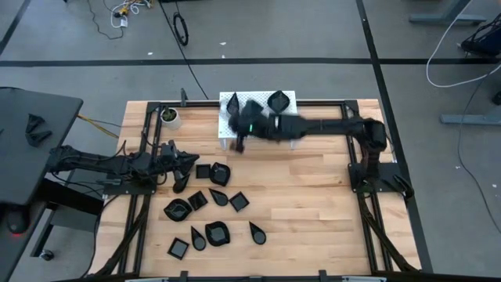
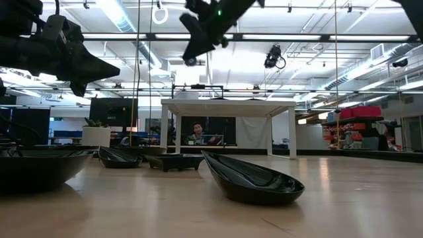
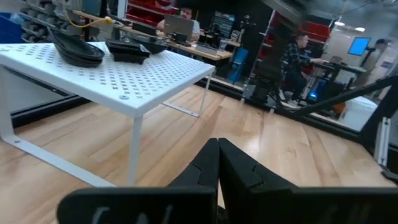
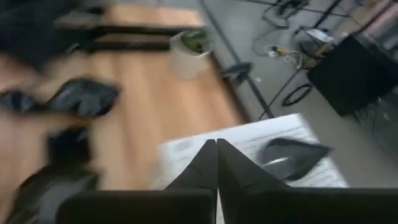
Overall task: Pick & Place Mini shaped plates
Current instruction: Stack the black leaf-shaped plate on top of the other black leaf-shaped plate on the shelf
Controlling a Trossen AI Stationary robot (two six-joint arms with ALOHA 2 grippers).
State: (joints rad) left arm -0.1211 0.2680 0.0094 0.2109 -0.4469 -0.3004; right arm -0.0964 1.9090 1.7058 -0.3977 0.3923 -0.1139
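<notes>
High view | R gripper (image 1: 239, 141) at front-left edge of white rack (image 1: 288, 97), top centre, fingers pressed together, empty | L gripper (image 1: 190, 159) mid-left, fingers pressed together, empty | mini shaped plates (image 1: 214, 233): few on rack, most loose lower-left of table (image 1: 313, 211) | step prob. between place & next pick | next: open over a loose plate.

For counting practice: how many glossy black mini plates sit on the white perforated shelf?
2 show: black teardrop plate at left, black shell-shaped plate at right; right arm may hide more.
</notes>
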